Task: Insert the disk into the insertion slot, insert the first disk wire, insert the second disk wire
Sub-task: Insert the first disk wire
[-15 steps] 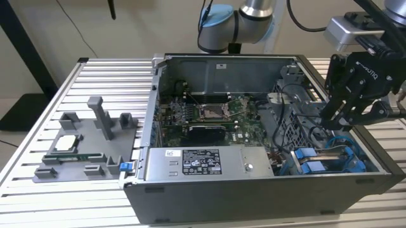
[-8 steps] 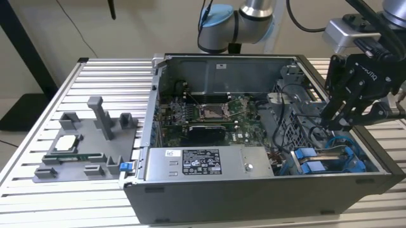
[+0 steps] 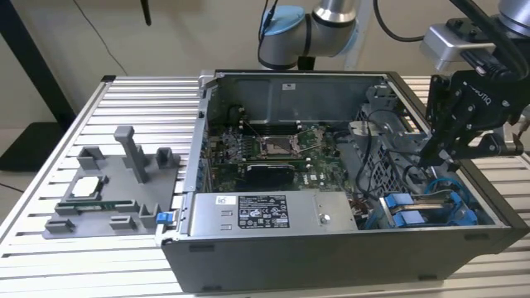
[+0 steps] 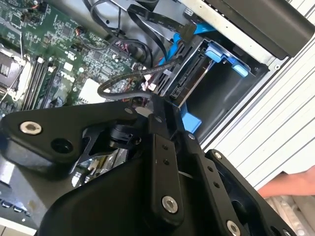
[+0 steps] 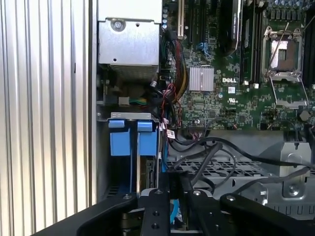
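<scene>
Second wrist view, disk: you see the disk [image 4: 191, 78] edge-on inside the grey drive cage, with its blue frame around it.
Insertion slot: in the first wrist view the insertion slot [image 5: 129, 116] already holds the disk [image 5: 146, 142], blue front outward.
Neighbour: the other blue carrier [image 5: 119, 140] sits just beside the disk in the same cage.
Black cable: in the second wrist view a black cable [image 4: 118, 87] loops up to the disk's connector edge. You cannot tell whether it is seated.
Blue cable: a blue cable [image 4: 172, 49] runs beside the cage.
Gripper: the gripper [image 4: 160, 105] points down at the disk's connector end, close to the black cable. In the exterior view the gripper [image 3: 435, 158] hangs over the cage on that view's right.
Fingers: you cannot tell whether they are clenched or released.
Case: the computer case [image 3: 331, 261] lies open, showing the motherboard [image 3: 273, 146] and the power supply [image 3: 265, 211].
Surface: the slatted metal surface [image 3: 83, 261] carries the case and a grey fixture [image 3: 116, 180] on the exterior view's left.
</scene>
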Controlling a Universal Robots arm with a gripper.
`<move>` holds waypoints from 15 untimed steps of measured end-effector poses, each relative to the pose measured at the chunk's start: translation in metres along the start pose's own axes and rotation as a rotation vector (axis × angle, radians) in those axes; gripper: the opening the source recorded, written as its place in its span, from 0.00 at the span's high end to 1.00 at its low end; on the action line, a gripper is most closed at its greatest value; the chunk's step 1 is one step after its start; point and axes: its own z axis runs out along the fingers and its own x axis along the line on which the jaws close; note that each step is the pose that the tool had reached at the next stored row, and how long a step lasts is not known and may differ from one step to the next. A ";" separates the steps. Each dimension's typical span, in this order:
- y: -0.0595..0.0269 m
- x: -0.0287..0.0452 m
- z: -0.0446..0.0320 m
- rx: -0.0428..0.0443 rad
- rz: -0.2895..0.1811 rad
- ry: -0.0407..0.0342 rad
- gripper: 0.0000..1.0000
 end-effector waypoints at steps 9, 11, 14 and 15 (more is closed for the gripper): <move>0.0001 0.0001 0.0001 0.0042 -0.001 -0.0283 0.00; 0.0001 0.0001 0.0001 0.0043 -0.001 -0.0282 1.00; 0.0000 0.0001 0.0005 0.0037 -0.001 -0.0282 1.00; -0.0007 0.0003 0.0012 0.0000 0.000 -0.0283 1.00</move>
